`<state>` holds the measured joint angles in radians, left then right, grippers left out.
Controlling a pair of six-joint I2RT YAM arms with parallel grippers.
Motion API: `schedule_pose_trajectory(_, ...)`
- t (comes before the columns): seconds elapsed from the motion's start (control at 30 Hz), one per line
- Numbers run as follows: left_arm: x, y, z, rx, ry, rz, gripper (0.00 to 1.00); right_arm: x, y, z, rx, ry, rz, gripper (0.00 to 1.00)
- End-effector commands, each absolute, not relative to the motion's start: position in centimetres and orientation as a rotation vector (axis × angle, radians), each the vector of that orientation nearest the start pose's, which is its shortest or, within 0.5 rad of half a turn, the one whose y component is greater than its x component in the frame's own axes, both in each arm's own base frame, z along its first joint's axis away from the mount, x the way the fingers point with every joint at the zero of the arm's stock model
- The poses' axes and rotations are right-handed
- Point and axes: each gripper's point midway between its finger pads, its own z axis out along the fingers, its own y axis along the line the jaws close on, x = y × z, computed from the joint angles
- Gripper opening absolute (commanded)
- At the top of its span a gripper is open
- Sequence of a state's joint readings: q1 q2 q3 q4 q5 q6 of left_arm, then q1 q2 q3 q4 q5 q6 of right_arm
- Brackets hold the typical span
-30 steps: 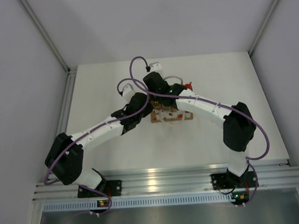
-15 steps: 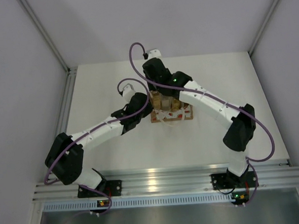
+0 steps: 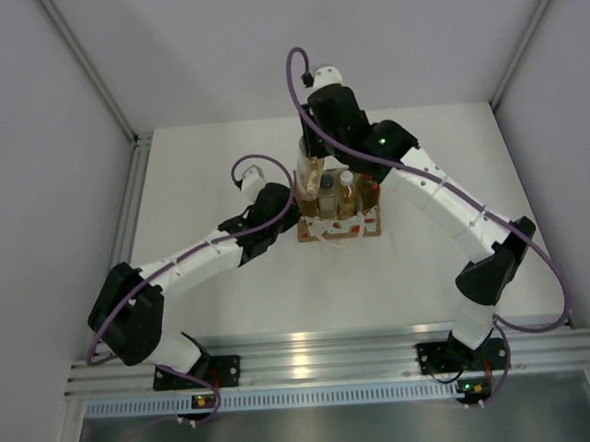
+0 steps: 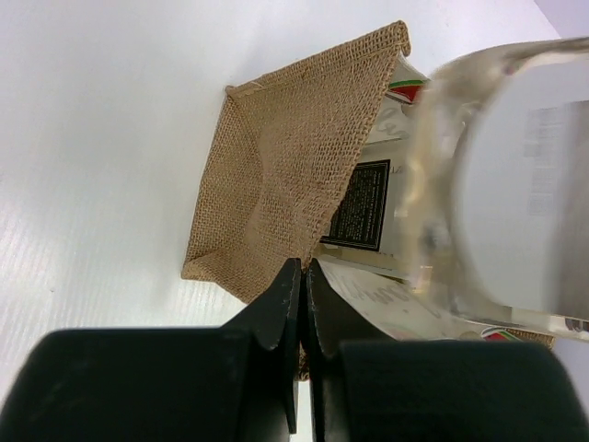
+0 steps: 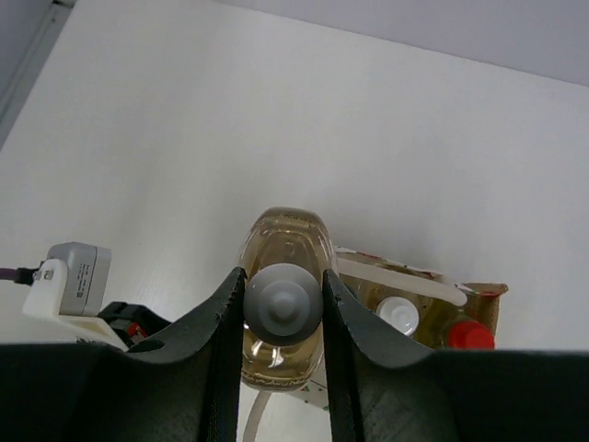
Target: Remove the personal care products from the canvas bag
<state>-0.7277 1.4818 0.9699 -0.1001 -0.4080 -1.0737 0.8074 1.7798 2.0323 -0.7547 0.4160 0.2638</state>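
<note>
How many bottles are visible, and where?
4. The right gripper holds an amber white-capped bottle; in the tan burlap bag stand a clear dark-capped bottle, a second amber bottle and a red-capped yellow bottle.

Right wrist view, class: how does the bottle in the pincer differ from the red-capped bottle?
The bottle in the pincer has a pale grey cap; the red-capped bottle has a red one. The right pincer grips the first, holding it up over the bag; the second sits inside the bag. Both point cap-up.

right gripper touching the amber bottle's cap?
Touching. Right wrist view: the right gripper clamps the amber bottle at its cap, fingers flush on both sides, no gap.
</note>
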Motion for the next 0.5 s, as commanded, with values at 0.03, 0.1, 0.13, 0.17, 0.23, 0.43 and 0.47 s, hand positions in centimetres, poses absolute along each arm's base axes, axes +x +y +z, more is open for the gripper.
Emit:
schedule_pose_trajectory(0.03, 33.3, -25.2, 13.4, -0.573, 2.173, -0.557, 0.0, 36.6, 23.3, 48.6, -0.09, 1.709, 0.358, 0.0)
schedule_pose_trajectory(0.1, 33.3, -25.3, 13.4, -0.573, 2.174, -0.558, 0.0, 36.6, 21.3, 49.2, -0.065, 1.702, 0.347, 0.0)
schedule_pose_trajectory(0.13, 33.3, -25.3, 13.4, -0.572, 2.175, -0.559, 0.0, 36.5, 20.4, 49.5, -0.054, 1.699, 0.339, 0.0)
schedule_pose_trajectory(0.17, 33.3, -25.4, 13.5, -0.573, 2.174, -0.565, 0.0, 36.6, 19.8, 49.5, -0.049, 1.7, 0.337, 0.0)
schedule_pose_trajectory(0.23, 33.3, -25.4, 13.6, -0.568, 2.175, -0.566, 0.0, 37.0, 16.9, 49.7, -0.007, 1.694, 0.294, 0.0)
schedule_pose_trajectory(0.43, 33.3, -25.5, 14.0, -0.557, 2.172, -0.578, 0.0, 39.1, 10.2, 47.9, 0.041, 1.717, 0.145, 0.0)
schedule_pose_trajectory(0.47, 33.3, -25.6, 14.0, -0.554, 2.173, -0.581, 0.0, 39.8, 9.2, 46.0, 0.054, 1.749, 0.11, 0.0)
